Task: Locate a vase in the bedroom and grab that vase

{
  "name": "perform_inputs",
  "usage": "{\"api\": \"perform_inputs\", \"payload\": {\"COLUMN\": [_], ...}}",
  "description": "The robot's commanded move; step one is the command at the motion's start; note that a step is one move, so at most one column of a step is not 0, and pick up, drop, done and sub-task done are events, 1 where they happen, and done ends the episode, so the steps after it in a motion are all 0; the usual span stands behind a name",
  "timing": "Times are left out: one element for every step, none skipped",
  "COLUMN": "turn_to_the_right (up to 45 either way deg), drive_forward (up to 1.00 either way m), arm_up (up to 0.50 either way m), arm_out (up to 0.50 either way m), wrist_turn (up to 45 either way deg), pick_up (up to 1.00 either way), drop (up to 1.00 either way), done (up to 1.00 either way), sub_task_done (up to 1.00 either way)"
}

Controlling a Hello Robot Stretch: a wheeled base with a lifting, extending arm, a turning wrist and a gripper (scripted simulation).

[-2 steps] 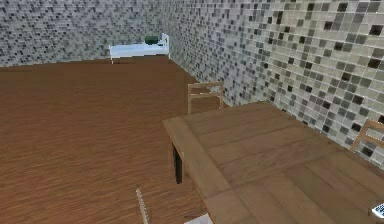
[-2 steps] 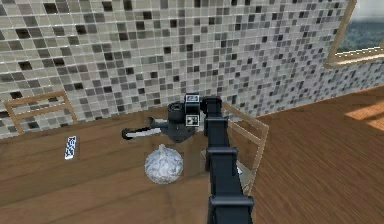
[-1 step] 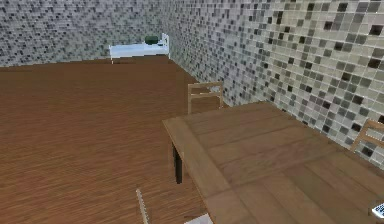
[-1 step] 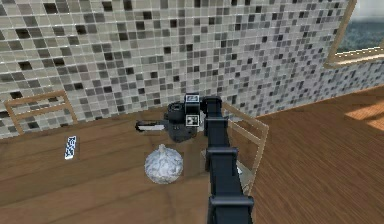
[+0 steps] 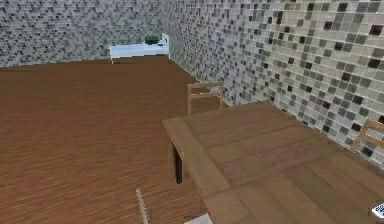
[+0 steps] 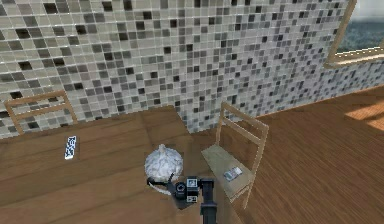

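Tiled walls (image 5: pixel 300 60) all round and a brown plank floor (image 5: pixel 80 130). A big wooden desk (image 5: pixel 270 160) takes up the forward view's lower right. Far off in the corner there's a white bed (image 5: pixel 138 47) with something green on it (too small to make out).

In the arm side view, one wooden chair (image 6: pixel 240 140) stands at the desk's right end with a flat pale card (image 6: pixel 232 172) on its seat. A second chair (image 6: pixel 38 105) is tucked in at the wall side on the left. The dark arm (image 6: pixel 208 208) comes up from the bottom edge.

A round pale thing (image 6: pixel 163 160), maybe the vase, sits on the desk near that right end, just by the claw (image 6: pixel 168 186). Can't tell how the claw's fingers are set, or whether it holds anything. A little striped strip (image 6: pixel 70 147) lies further left on the desk.
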Motion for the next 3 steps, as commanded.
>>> {"api": "perform_inputs", "payload": {"turn_to_the_right": [0.0, 0.0, 0.0], "drive_forward": [0.0, 0.0, 0.0], "arm_up": [0.0, 0.1, 0.0], "arm_out": [0.0, 0.0, 0.0], "wrist_turn": [0.0, 0.0, 0.0], "pick_up": [1.0, 0.0, 0.0], "drop": [0.0, 0.0, 0.0], "done": [0.0, 0.0, 1.0], "sub_task_done": [0.0, 0.0, 0.0]}}
